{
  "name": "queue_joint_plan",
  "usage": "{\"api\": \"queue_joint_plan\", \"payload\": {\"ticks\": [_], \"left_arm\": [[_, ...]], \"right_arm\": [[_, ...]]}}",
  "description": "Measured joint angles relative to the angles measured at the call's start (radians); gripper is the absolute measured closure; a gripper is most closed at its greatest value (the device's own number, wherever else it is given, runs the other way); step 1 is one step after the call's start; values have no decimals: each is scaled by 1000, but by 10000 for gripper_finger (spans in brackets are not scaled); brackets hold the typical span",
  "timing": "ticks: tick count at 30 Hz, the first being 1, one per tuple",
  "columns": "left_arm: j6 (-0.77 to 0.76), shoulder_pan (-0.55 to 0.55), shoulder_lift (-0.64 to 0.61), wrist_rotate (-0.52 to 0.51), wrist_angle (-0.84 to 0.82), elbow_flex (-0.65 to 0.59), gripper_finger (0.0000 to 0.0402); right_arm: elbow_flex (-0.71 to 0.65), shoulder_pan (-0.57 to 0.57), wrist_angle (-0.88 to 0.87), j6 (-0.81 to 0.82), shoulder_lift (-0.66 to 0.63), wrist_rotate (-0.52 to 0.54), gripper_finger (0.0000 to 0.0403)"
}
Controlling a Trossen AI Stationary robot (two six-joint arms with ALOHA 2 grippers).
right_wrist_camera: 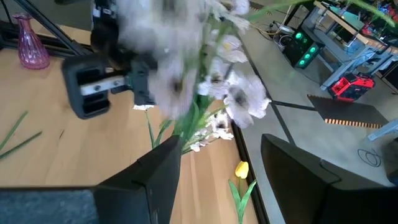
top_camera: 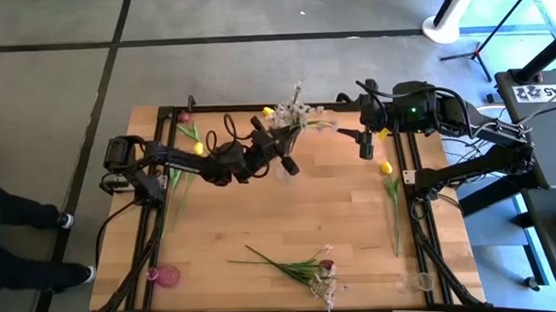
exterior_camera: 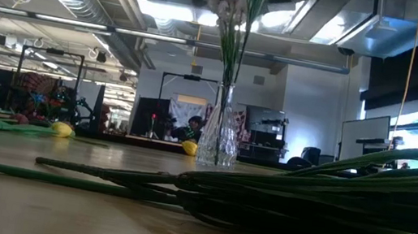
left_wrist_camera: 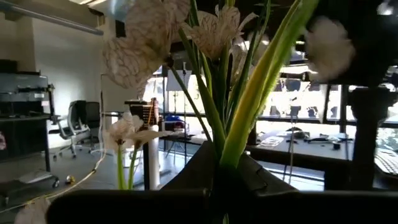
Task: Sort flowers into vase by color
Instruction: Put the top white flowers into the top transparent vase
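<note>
Over the table, in the high view, the left gripper (top_camera: 279, 145) sat toward 12 o'clock of the tabletop (top_camera: 290, 221), at a spray of white flowers (top_camera: 295, 113); whether its jaws were apart or together could not be told there. The right gripper (top_camera: 365, 145) hung at 3 o'clock of that spray, jaws apart, holding nothing. A yellow tulip (top_camera: 388, 170) lay near the right edge. A loose bunch of flowers (top_camera: 302, 265) lay at 6 o'clock. A pink vase (top_camera: 165, 275) stood at 8 o'clock, and a clear vase (top_camera: 417, 282) at 4 o'clock. More tulips (top_camera: 191, 136) lay at 10 o'clock.

Low view: green stems stood upright in a glass vase (exterior_camera: 218, 139) at mid-table. Long stems (exterior_camera: 280, 197) lay flat in front.

Left wrist view: white blossoms (left_wrist_camera: 214, 28) and their green stems rose between the dark fingers (left_wrist_camera: 124, 205); contact could not be confirmed.

Right wrist view: the fingers (right_wrist_camera: 155, 180) stood apart, with the white spray and the left gripper beyond them.
</note>
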Motion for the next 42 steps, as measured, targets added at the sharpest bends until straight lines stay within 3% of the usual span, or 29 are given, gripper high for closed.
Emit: {"api": "queue_joint_plan", "payload": {"ticks": [7,12,16,28,33,42], "left_arm": [[4,-52,0,-61,-12,0,392],[133,-59,0,-92,24,0,392],[143,-57,0,-109,-4,0,392],[-40,-88,0,-244,-142,0,389],[-151,-77,0,-323,-229,0,355],[-291,-115,0,-356,-387,0,307]], "right_arm": [[0,0,-37,0,0,0,182],[0,0,-37,0,0,0,182],[0,0,-37,0,0,0,182],[0,0,-61,2,0,0,182],[0,0,-104,34,0,-3,182],[0,0,-169,70,0,-8,182]]}}
